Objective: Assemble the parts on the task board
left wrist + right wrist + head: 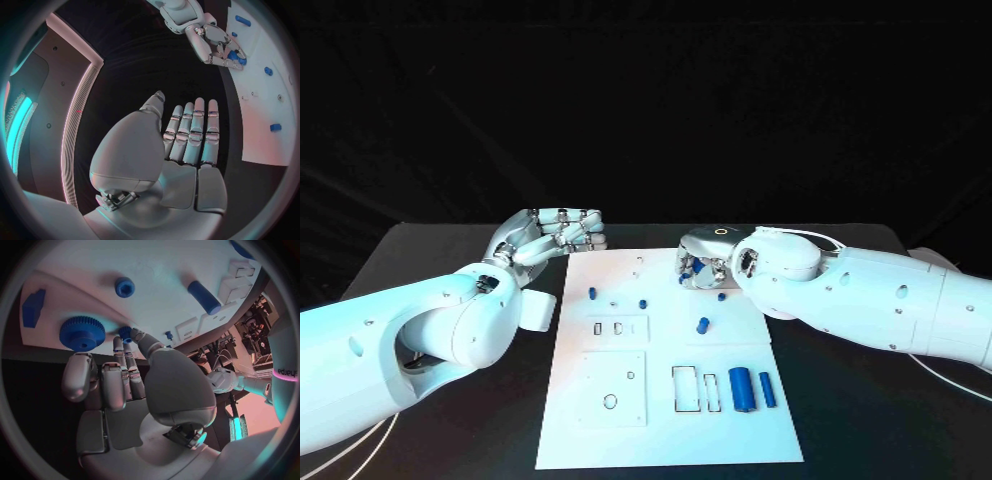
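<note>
The white task board (668,400) lies flat on the desk, long side running away from the robot, with rectangular and oval cut-outs in its near half. Two blue cylinders (751,389) lie side by side near its near right corner, the thicker one inward. A short blue peg (704,324) lies mid-board. A blue toothed gear (82,333) sits at the far right edge.
</note>
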Robot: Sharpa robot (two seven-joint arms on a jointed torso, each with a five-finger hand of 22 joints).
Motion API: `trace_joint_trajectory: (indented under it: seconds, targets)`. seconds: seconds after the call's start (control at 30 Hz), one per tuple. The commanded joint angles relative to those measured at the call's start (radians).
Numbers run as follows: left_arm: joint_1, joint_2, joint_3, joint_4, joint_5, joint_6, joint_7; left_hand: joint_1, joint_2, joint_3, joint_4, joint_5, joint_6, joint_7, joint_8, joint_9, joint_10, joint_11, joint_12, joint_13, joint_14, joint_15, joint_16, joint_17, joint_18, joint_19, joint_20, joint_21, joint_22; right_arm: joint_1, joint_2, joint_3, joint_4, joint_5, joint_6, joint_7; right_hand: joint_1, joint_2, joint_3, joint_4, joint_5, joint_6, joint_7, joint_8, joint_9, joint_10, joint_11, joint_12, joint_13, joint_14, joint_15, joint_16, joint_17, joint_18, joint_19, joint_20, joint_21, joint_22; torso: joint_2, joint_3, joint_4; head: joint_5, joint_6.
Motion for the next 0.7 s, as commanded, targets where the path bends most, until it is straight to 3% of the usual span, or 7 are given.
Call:
trace_joint_trajectory:
  seconds: [0.03,0.33,0.7]
  targets:
    - [0.003,-0.001,0.001,0.003,0.003,0.022,0.004,0.009,0.002,-0.001,-0.005,-0.006,-0.001,0.007,-0.007,-0.001,-0.002,0.005,-0.005,-0.001,-0.001,0.008,-0.005,0.0,0.005,0.003,0.0,-0.004,-0.001,-0.001,0.001,0.0,-0.003,-0.013,0.027,-0.007,0.008,0.008,0.014,-0.002,-0.006,0.012,-0.004,0.006,0.003,0.013,-0.003,0.005,0.001,0.059,0.001,0.009,0.006,-0.01,0.009,-0.002,0.009,0.011,0.003,-0.0001,0.0017,-0.002,0.002]
    - [0.003,-0.003,0.001,0.002,0.003,0.024,0.002,0.01,0.003,-0.001,-0.006,-0.005,-0.002,0.007,-0.008,-0.001,-0.003,0.005,-0.006,-0.002,0.0,0.008,-0.006,0.0,0.005,0.003,0.0,-0.004,-0.002,-0.001,0.001,0.0,-0.004,-0.017,0.039,-0.014,0.017,0.006,0.04,-0.004,-0.01,0.026,-0.008,0.009,0.008,0.032,-0.007,0.006,-0.001,0.059,-0.003,0.016,0.011,-0.015,0.017,-0.005,0.033,0.047,0.006,-0.0003,0.0036,0.0,-0.001]
    - [0.004,-0.003,0.001,-0.002,0.003,0.023,0.0,0.012,0.005,0.001,-0.008,-0.005,-0.002,0.007,-0.01,-0.001,-0.004,0.006,-0.009,-0.002,0.001,0.008,-0.008,0.0,0.005,0.003,0.0,-0.004,-0.002,-0.001,-0.004,0.0,0.014,-0.023,-0.033,-0.01,0.034,0.01,0.092,-0.011,0.005,0.056,-0.012,0.018,0.023,0.061,-0.013,0.0,-0.005,0.057,-0.008,0.023,0.013,-0.018,0.018,-0.01,0.053,0.076,0.008,-0.0016,0.0055,-0.004,0.002]
